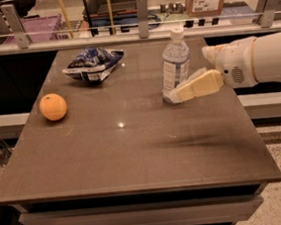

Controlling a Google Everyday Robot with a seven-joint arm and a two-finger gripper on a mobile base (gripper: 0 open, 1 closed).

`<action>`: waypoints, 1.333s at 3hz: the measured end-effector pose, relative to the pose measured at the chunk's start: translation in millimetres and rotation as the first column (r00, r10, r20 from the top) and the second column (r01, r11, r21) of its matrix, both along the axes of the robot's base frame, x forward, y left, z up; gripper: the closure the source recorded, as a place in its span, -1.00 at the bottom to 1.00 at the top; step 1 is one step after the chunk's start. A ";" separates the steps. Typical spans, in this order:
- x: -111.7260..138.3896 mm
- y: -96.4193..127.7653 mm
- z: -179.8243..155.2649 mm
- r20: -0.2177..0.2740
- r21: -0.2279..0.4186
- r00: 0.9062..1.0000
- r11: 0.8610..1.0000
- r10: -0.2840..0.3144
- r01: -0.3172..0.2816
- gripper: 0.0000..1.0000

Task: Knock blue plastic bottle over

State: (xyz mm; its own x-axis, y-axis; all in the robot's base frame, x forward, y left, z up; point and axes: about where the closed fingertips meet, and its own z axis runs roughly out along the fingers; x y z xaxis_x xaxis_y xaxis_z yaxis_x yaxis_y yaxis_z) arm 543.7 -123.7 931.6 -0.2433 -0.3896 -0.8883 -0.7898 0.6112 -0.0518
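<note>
Counter (135, 160): dark brown top, seen from the near edge.

Blue plastic bottle (175, 64): upright, white cap on, in the far right part of the counter, closer to the right edge than to the left and short of the far right corner.

Gripper (178, 95): cream-coloured, reaching in across the right edge on a white arm (265, 62). It is held low and points left, with its tip at the bottle's lower right side. It appears to touch the bottle, though contact is not certain from this angle. The gripper is spread wide.

Orange (53, 106): near the left edge, about halfway along it.

Blue-and-white snack bag (92, 64): lying flat toward the far left corner, well apart from the bottle.
</note>
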 end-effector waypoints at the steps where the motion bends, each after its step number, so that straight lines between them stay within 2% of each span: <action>1: 1.5 13.0 -9.3 0.033 0.026 0.999 0.999 0.021 -0.022 -1.00; 2: 7.7 31.4 -15.2 0.078 0.058 0.995 0.996 0.063 -0.068 -1.00; 4: 23.8 40.2 -23.1 0.119 0.113 0.990 0.990 0.076 -0.090 -1.00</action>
